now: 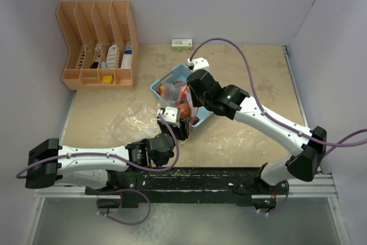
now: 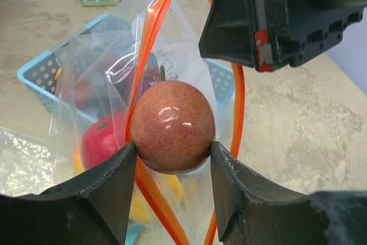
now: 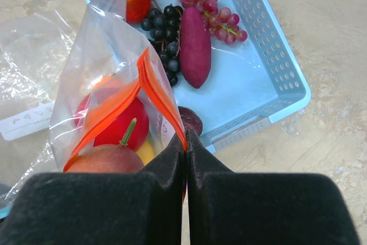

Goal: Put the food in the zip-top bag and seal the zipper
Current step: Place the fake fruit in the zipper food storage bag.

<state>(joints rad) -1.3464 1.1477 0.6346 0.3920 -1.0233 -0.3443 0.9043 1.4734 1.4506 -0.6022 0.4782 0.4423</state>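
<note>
Gripping ball (image 2: 172, 121) in my half-open left tool (image 2: 172, 154) at bag (image 3: 103, 55) mouth — right tool (image 3: 186, 142) pinched shut on zipper (image 3: 156, 91).

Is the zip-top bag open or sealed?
Open: on the zip-top bag, zipper strips spread apart; right claw pinches one edge, left claw holds a red-brown ball at the mouth.

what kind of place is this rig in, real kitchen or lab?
Probably a lab test bench: bare walls boxing in a table, robot arms bolted at its edge, toy food in a blue basket.
</note>
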